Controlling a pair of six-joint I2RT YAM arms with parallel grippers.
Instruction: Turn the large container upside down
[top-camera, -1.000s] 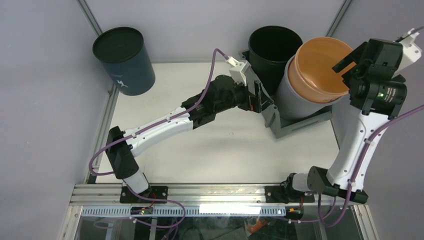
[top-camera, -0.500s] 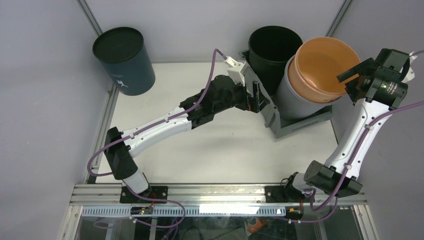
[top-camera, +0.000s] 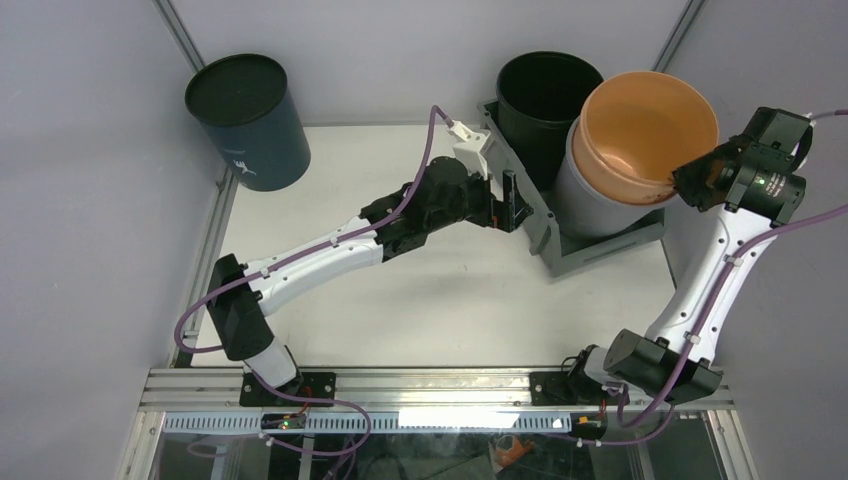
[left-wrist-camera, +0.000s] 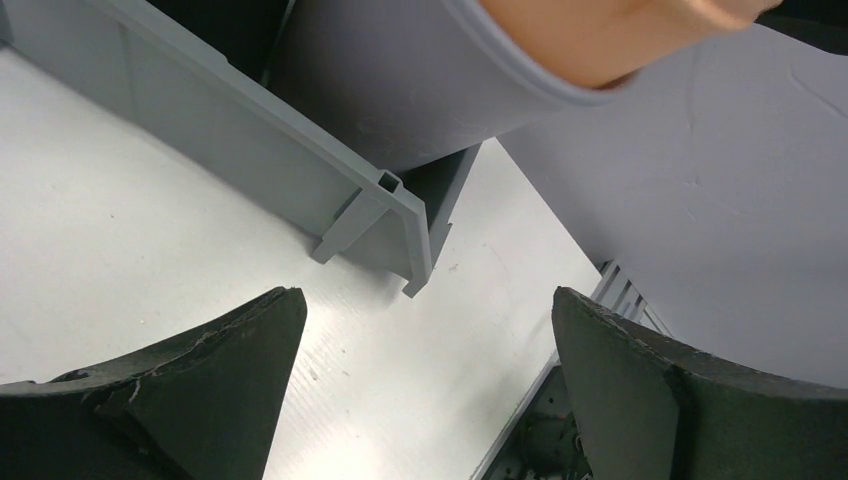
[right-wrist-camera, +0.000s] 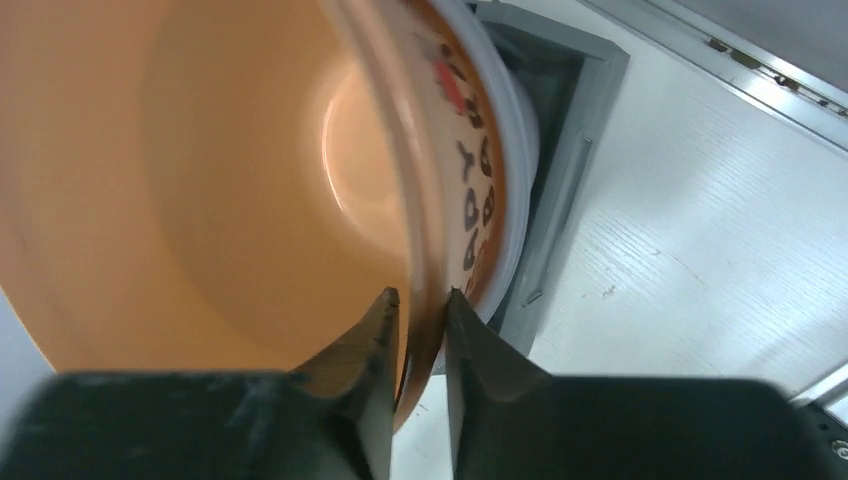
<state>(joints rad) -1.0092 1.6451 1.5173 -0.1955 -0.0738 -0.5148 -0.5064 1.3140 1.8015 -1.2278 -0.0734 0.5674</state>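
Observation:
The large container (top-camera: 600, 248), a grey rectangular bin, stands upright at the back right of the table with buckets inside. Its ribbed wall and corner (left-wrist-camera: 230, 130) fill the top of the left wrist view. My left gripper (top-camera: 512, 205) is open beside its left wall, the fingers (left-wrist-camera: 428, 300) wide apart over bare table just short of the corner. My right gripper (top-camera: 683, 178) is shut on the near right rim of the orange bucket (top-camera: 645, 125), one finger inside and one outside the rim (right-wrist-camera: 420, 295). Part of the bin's rim (right-wrist-camera: 560, 170) shows below the bucket.
The orange bucket (right-wrist-camera: 200, 180) is nested in a pale grey bucket (top-camera: 585, 195), which leans in the bin. A black bucket (top-camera: 545, 95) stands behind it in the bin. A dark blue cylindrical can (top-camera: 250, 120) stands on the table's back left corner.
My right gripper has swung down onto the orange bucket's rim and closed on it. The left gripper has shifted slightly down, still open.

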